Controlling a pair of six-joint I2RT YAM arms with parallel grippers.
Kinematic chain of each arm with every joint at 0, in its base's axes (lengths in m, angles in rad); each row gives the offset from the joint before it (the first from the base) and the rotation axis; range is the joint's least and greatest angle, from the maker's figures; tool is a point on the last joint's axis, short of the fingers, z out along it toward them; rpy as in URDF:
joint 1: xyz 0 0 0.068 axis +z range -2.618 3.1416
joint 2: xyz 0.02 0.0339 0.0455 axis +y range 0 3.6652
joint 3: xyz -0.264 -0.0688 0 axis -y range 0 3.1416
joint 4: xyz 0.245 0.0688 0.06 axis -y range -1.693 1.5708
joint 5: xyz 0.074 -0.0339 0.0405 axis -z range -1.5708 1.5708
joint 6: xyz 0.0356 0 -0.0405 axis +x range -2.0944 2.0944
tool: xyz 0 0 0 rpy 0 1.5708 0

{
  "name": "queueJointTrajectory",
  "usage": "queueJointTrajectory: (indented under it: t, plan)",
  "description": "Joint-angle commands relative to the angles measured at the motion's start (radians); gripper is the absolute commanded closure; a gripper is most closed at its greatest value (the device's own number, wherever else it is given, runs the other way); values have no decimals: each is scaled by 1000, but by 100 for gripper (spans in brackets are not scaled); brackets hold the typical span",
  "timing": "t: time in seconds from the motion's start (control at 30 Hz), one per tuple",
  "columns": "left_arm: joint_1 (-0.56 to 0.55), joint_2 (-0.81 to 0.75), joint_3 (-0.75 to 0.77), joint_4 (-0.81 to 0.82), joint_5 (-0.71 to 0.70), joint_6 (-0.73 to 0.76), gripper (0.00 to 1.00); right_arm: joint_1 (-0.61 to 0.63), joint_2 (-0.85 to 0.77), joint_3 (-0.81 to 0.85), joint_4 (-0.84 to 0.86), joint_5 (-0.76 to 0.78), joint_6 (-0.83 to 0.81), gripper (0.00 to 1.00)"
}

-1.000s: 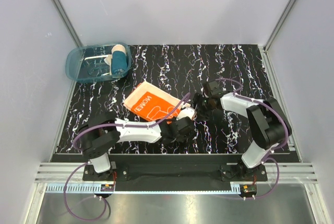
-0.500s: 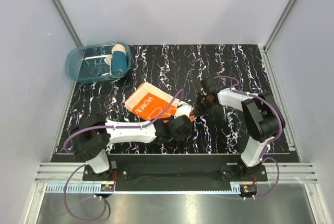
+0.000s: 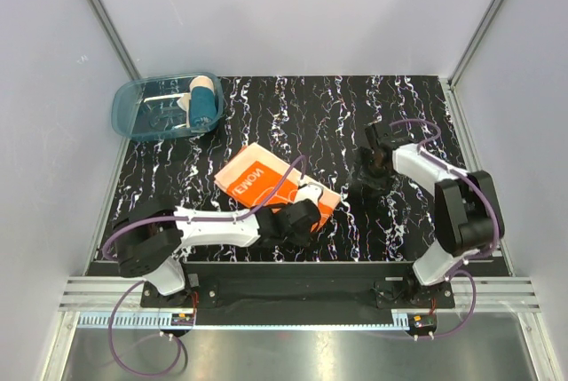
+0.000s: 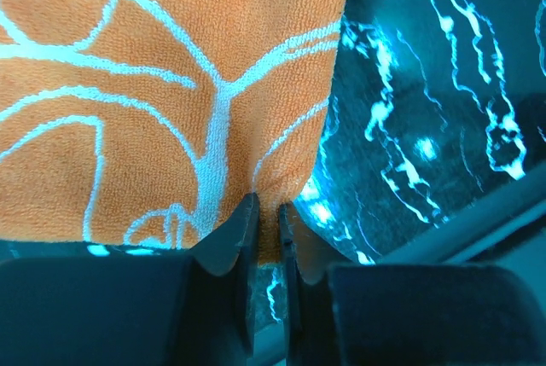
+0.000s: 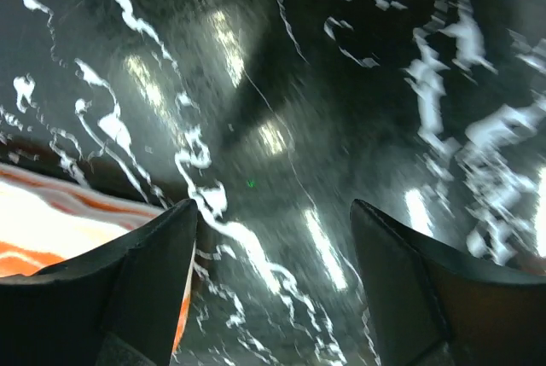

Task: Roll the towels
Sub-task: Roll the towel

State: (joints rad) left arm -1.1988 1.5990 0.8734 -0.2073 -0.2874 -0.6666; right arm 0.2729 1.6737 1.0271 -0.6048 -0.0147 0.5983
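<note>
At the far left, a tub [image 3: 122, 122] holds the rolled teal towel [image 3: 204, 106]. The orange towel [image 3: 260, 177] lies on the surface [image 3: 293, 106] near the middle, and the left end effector [image 4: 266, 212] has its fingers pressed on the towel's near right corner. Further right, the right end effector [image 5: 271, 229] hangs spread over the surface, clear of the towel.

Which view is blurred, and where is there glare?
Right wrist view: motion-blurred, light patches smeared on the black table. Left wrist view: sharp, the orange towel weave clear, glare spots on the table beside it. Top external view: evenly lit, in focus.
</note>
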Motion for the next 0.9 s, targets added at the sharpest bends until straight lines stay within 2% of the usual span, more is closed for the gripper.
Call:
queueJointTrajectory:
  t: [0.0, 0.03, 0.17, 0.3, 0.33, 0.53, 0.63, 0.77, 0.87]
  plan:
    - [4, -72, -33, 111, 98, -36, 94, 5, -149, 44, -88, 93, -23, 20]
    - [13, -85, -43, 153, 160, -65, 95, 5, -204, 41, -93, 88, -22, 21]
    - [70, -160, -83, 238, 259, -155, 96, 5, -353, 8, -69, 18, -32, 24]
    - [162, -206, -166, 356, 401, -258, 98, 5, -488, -65, 26, -141, -34, 27]
    - [183, -211, -191, 428, 456, -313, 98, 5, -520, -79, 46, -171, -31, 27]
    - [307, -183, -368, 652, 582, -514, 100, 5, -542, -151, 128, -323, -20, 32]
    - [360, -139, -474, 880, 649, -673, 100, 9, -543, -212, 239, -444, 7, 32]
    - [392, -85, -510, 931, 666, -758, 100, 41, -529, -295, 382, -542, 66, 33]
    - [395, -82, -560, 988, 633, -861, 100, 81, -500, -346, 497, -582, 113, 39]
